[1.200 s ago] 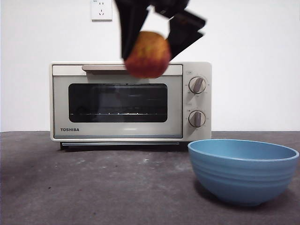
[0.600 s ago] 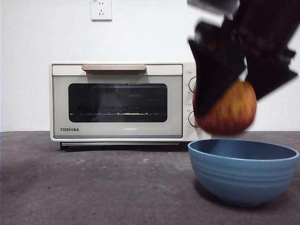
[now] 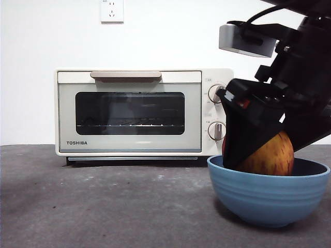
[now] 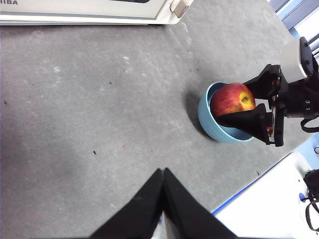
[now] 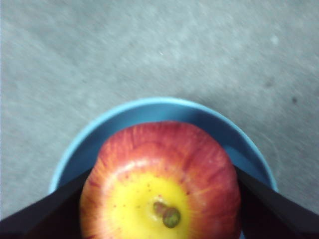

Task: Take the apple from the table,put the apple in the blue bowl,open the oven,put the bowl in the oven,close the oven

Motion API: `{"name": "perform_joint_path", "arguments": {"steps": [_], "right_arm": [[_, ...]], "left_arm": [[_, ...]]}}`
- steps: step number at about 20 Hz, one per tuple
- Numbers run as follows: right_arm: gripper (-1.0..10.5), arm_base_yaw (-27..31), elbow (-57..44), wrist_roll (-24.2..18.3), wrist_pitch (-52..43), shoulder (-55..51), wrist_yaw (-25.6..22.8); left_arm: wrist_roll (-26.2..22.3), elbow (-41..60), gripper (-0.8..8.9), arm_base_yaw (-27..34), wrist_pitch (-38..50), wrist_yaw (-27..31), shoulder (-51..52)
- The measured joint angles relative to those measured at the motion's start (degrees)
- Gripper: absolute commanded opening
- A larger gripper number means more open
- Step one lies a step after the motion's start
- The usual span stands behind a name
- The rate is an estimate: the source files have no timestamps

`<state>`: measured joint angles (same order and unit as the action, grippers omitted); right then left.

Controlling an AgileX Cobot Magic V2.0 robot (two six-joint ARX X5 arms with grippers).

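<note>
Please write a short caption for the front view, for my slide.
Right gripper lowers the apple into the blue bowl beside the closed oven.

A white wall socket (image 3: 112, 11) sat high on the plain white wall (image 3: 51, 41) behind the table. In the left wrist view, a white surface with a blue edge (image 4: 264, 204) lay just past the table's edge, with black cables (image 4: 311, 199) on it.
</note>
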<state>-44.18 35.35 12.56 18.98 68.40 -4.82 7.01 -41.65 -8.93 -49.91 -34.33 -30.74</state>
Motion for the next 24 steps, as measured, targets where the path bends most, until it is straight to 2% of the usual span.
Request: {"name": "perform_joint_path", "arguments": {"steps": [15, 19, 24], "right_arm": [[4.5, -0.1, 0.1, 0.3, 0.2, 2.0, -0.2], [4.5, -0.1, 5.3, -0.6, 6.4, -2.3, -1.4], [4.5, 0.1, 16.0, -0.8, 20.4, -7.6, -2.6]], "left_arm": [[0.0, 0.0, 0.07, 0.0, 0.6, 0.0, 0.0], [1.3, 0.0, 0.07, 0.0, 4.0, 0.0, -1.1], [4.5, 0.0, 0.07, -0.1, 15.5, 0.0, -6.3]]}}
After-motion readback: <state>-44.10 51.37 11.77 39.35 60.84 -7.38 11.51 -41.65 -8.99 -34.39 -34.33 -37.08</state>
